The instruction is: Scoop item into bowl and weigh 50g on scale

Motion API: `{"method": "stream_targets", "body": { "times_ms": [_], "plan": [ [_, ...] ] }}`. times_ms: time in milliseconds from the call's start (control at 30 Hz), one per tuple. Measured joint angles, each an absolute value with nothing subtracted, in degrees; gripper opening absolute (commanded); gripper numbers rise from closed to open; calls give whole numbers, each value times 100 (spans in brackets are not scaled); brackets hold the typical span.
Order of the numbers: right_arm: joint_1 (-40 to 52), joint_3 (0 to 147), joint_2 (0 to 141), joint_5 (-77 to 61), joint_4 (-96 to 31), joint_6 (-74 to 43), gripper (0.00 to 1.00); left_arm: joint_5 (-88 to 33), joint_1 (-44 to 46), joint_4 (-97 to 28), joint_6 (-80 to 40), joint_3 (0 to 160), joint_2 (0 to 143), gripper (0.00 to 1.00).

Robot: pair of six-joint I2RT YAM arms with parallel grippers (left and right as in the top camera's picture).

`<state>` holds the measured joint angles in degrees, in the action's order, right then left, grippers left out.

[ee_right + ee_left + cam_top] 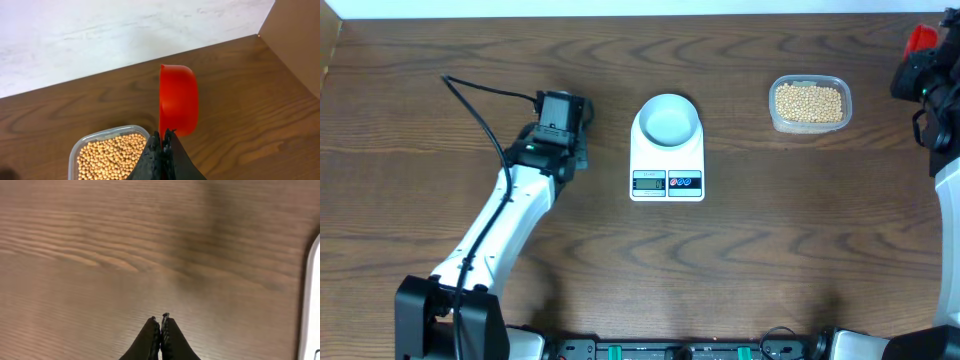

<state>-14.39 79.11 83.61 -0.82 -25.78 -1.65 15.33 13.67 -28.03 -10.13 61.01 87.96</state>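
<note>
The white bowl (668, 122) sits on the white scale (667, 180) at the table's middle. The tan beans (809, 102) fill a clear plastic tub (776, 118) at the back right; they also show in the right wrist view (111, 156). My right gripper (164, 135) is shut on the handle of a red scoop (178, 106), held above the table just right of the tub; the scoop shows at the right edge overhead (918, 38). My left gripper (159, 318) is shut and empty over bare wood, left of the scale (311, 305).
The wooden table (800, 250) runs to a white wall at the back. The right arm's body (945, 110) stands at the right edge. The left arm (510, 215) stretches from the front left toward the scale.
</note>
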Motion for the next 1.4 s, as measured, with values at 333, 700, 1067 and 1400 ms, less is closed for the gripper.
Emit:
{"method": "stream_targets", "body": {
  "times_ms": [333,700,1067,1400],
  "plan": [
    [-1439,7911,8361,-183,-2565,-165,1,283,1334,-2799,154,6101,8796,7],
    [-1439,7911,8361,-445,-2604,-169,1,-832,1656,-2611,1090,6099,8176,7],
    [-1439,7911,8361,-458,-2943,-235,1,-917,2342,-2539,1282,6101,8014,65],
    [-1439,7911,8361,-530,-2943,-239,1,-932,2353,-2532,1295,6101,8014,85]
  ]
}}
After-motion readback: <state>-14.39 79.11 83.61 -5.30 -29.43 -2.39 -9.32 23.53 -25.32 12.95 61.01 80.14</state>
